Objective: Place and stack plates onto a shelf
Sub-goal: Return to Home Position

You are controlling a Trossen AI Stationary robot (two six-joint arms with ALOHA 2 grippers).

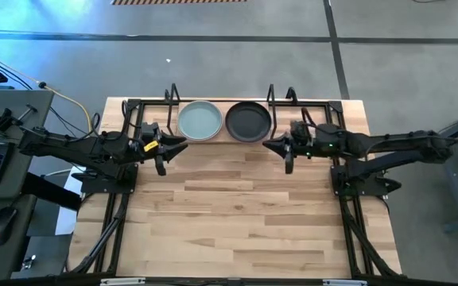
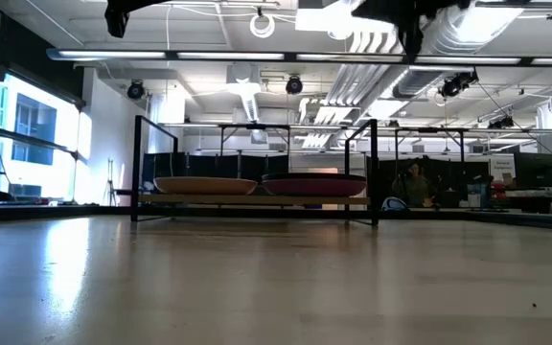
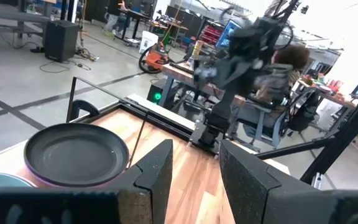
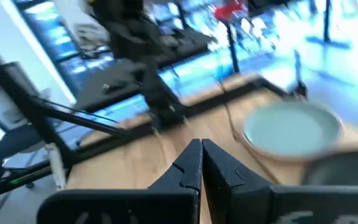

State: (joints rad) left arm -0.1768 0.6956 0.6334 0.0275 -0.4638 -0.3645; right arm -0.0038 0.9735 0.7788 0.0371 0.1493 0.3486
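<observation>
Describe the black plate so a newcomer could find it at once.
At the far edge of the wooden table stands a wire-framed shelf holding two plate stacks side by side. The black plate tops the stack on the right arm's side, resting on a purple plate. Its neighbour, the pale blue plate, is light; this is the only dark top.

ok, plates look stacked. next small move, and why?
Probably draw both arms back from the shelf toward home. The blue plate sits on the pink plate, the black plate on the purple plate, both stacks on the shelf. The left gripper, open, and right gripper, shut, hang empty just in front, so nothing seems left to pick.
</observation>
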